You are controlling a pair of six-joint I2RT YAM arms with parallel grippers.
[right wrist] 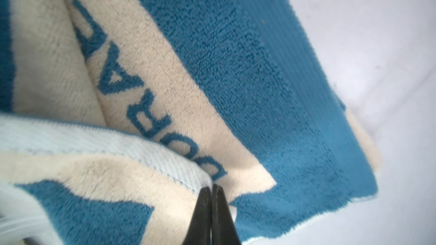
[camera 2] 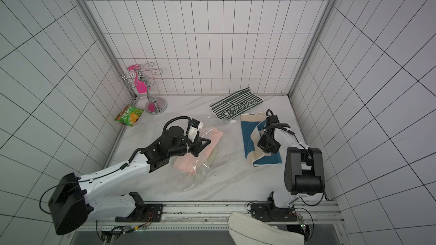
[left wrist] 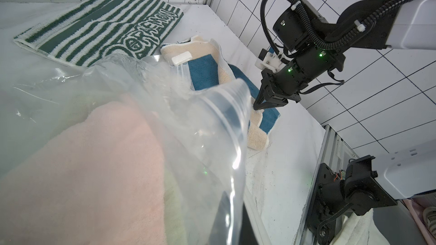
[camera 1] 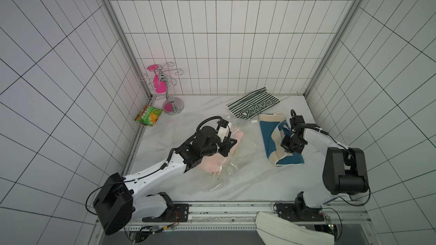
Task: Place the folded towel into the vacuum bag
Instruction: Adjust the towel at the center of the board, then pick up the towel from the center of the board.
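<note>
Nearest the lens, a white ribbed cloth (camera 1: 292, 229) drapes over the front rail. Behind it, on the marble table (camera 1: 259, 185), the vacuum bag (camera 1: 226, 168) lies crumpled with a pink towel (camera 1: 207, 167) inside. The left gripper (camera 1: 226, 148) is clamped on the bag's upper film, holding the mouth raised. Just right of the bag, outside it, lies the folded blue-and-cream towel (camera 1: 269, 137). The right gripper (right wrist: 212, 187) is closed with its tips at the towel's hem; whether cloth is pinched between them cannot be told.

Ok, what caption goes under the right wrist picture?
Right gripper shut, tips against the folded-back edge of the blue and cream towel.
</note>
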